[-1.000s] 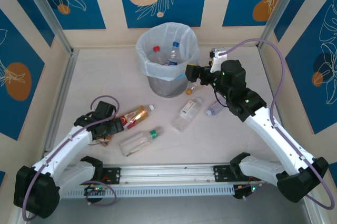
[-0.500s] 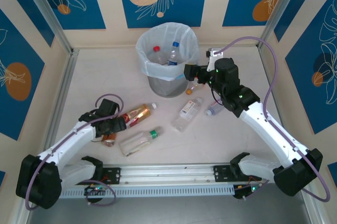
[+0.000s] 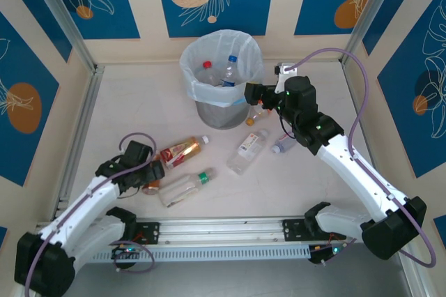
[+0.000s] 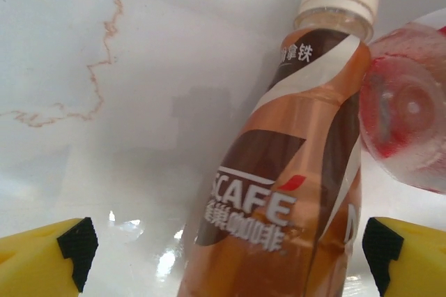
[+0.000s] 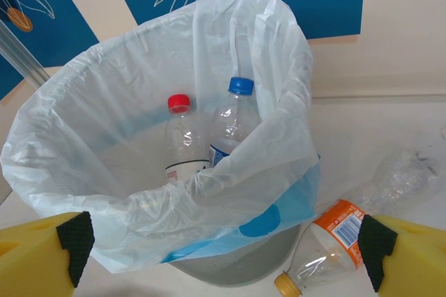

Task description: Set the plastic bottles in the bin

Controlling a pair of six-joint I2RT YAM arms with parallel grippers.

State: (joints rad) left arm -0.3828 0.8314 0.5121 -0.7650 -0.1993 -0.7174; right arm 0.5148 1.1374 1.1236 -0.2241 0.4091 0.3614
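Partly hidden: a red bottle [image 4: 408, 123] shows just its ribbed base at the right edge of the left wrist view, against the coffee bottle's shoulder.
Cut off: the coffee bottle [image 4: 293, 171], white cap pointing away, runs out of the bottom of that view.
Readable writing: "SCAFE" in white on the brown label, its first letters lost round the curve. Chinese characters sit beneath it and near the neck.
Left tool [image 4: 228, 259]: open wide, its yellow fingers on either side of the coffee bottle's lower body, not gripping it.
Right tool [image 5: 224, 241]: open and empty, beside the bin's rim, facing into it.
Bin [image 5: 139, 88]: upright at the far middle of the bench [image 3: 118, 102]. It holds 2 bottles, red-capped [image 5: 182, 136] and blue-capped [image 5: 233, 119], their labels mostly behind a liner fold.
Orange-label bottle [image 5: 327, 241]: lies at the bin's foot. Its barcode and print are too small to read.
Hard to make out: a crumpled clear bottle [image 5: 404, 175], blurred.
Loose on bench: a green-capped bottle [image 3: 185, 187] and a white-label bottle [image 3: 249, 149].
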